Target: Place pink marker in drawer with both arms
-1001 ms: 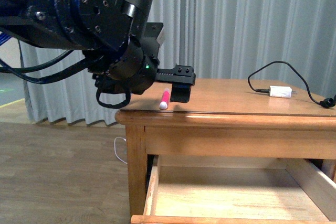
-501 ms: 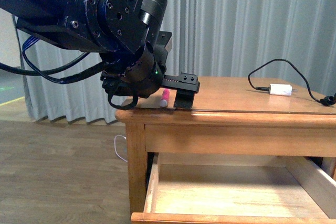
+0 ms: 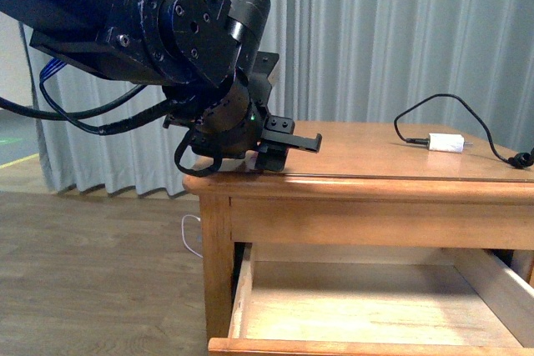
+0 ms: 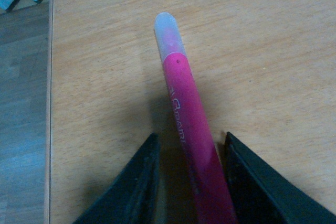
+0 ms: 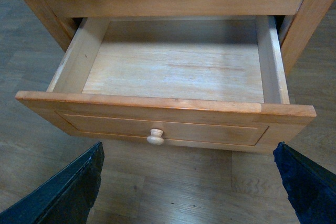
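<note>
The pink marker [image 4: 186, 114] lies flat on the cabinet top, its white cap pointing away from my left gripper [image 4: 191, 136]. That gripper is open, and its two black fingers [image 4: 131, 187] stand on either side of the barrel. In the front view the left gripper [image 3: 288, 146] rests low at the top's left corner and hides the marker. The drawer [image 5: 173, 72] is pulled out, showing its pale wood floor and its round knob [image 5: 155, 137]. My right gripper [image 5: 189, 156] hangs wide open over the floor in front of the drawer.
A white charger block [image 3: 445, 144] with a black cable [image 3: 492, 143] lies on the right of the cabinet top [image 3: 375, 156]. The open drawer [image 3: 367, 306] juts out below. Grey curtains hang behind, and the wood floor [image 3: 92, 273] spreads to the left.
My left arm has come down and forward onto the cabinet's left corner. Its gripper now straddles the marker, which showed beside it before and is now covered in the front view.
</note>
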You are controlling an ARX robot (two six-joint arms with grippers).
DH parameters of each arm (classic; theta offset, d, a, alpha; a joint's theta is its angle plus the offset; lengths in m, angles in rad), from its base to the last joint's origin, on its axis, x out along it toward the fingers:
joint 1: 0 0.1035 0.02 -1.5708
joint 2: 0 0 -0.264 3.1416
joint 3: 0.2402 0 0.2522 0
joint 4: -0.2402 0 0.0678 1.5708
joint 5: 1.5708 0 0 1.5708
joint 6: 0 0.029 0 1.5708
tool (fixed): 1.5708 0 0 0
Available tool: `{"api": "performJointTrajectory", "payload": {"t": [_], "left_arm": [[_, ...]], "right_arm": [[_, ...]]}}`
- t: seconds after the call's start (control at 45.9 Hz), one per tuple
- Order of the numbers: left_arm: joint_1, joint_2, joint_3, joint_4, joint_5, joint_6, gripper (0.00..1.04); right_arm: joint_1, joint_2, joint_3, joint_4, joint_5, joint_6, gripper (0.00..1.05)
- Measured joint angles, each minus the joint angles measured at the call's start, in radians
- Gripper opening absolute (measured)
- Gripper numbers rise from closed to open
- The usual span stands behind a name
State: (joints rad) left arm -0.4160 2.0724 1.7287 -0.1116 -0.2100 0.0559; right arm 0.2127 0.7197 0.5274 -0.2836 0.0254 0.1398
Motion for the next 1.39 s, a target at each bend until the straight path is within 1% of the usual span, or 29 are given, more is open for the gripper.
{"api": "performJointTrajectory", "payload": {"t": [0.109, 0.174, 0.218, 0.326, 0.435, 0.631, 0.653, 0.784, 0.892, 0.936, 1.045, 1.219, 1.306, 1.393], "left_arm": [[0.004, -0.001, -0.014, 0.015, 0.001, 0.003, 0.23], [0.008, -0.007, -0.024, 0.026, 0.005, 0.006, 0.16], [0.010, -0.013, -0.034, 0.034, 0.011, 0.013, 0.15], [0.017, -0.034, -0.074, 0.076, 0.051, 0.031, 0.14], [0.025, -0.078, -0.153, 0.156, 0.138, 0.077, 0.14], [0.042, -0.213, -0.307, 0.267, 0.332, 0.174, 0.14], [0.046, -0.249, -0.337, 0.280, 0.372, 0.189, 0.14], [0.058, -0.402, -0.450, 0.305, 0.528, 0.268, 0.14], [0.060, -0.461, -0.521, 0.307, 0.589, 0.315, 0.14], [0.056, -0.464, -0.550, 0.308, 0.602, 0.330, 0.14], [0.034, -0.443, -0.613, 0.318, 0.599, 0.362, 0.14], [-0.026, -0.354, -0.631, 0.374, 0.542, 0.381, 0.14], [-0.054, -0.291, -0.629, 0.401, 0.497, 0.381, 0.14], [-0.070, -0.241, -0.623, 0.415, 0.471, 0.377, 0.14]], "right_arm": [[0.000, 0.000, 0.000, 0.000, 0.000, 0.000, 0.96], [0.000, 0.000, 0.000, 0.000, 0.000, 0.000, 0.96], [0.000, 0.000, 0.000, 0.000, 0.000, 0.000, 0.96], [0.000, 0.000, 0.000, 0.000, 0.000, 0.000, 0.96], [0.000, 0.000, 0.000, 0.000, 0.000, 0.000, 0.96], [0.000, 0.000, 0.000, 0.000, 0.000, 0.000, 0.96], [0.000, 0.000, 0.000, 0.000, 0.000, 0.000, 0.96], [0.000, 0.000, 0.000, 0.000, 0.000, 0.000, 0.96], [0.000, 0.000, 0.000, 0.000, 0.000, 0.000, 0.96], [0.000, 0.000, 0.000, 0.000, 0.000, 0.000, 0.96], [0.000, 0.000, 0.000, 0.000, 0.000, 0.000, 0.96], [0.000, 0.000, 0.000, 0.000, 0.000, 0.000, 0.96], [0.000, 0.000, 0.000, 0.000, 0.000, 0.000, 0.96], [0.000, 0.000, 0.000, 0.000, 0.000, 0.000, 0.96]]}}
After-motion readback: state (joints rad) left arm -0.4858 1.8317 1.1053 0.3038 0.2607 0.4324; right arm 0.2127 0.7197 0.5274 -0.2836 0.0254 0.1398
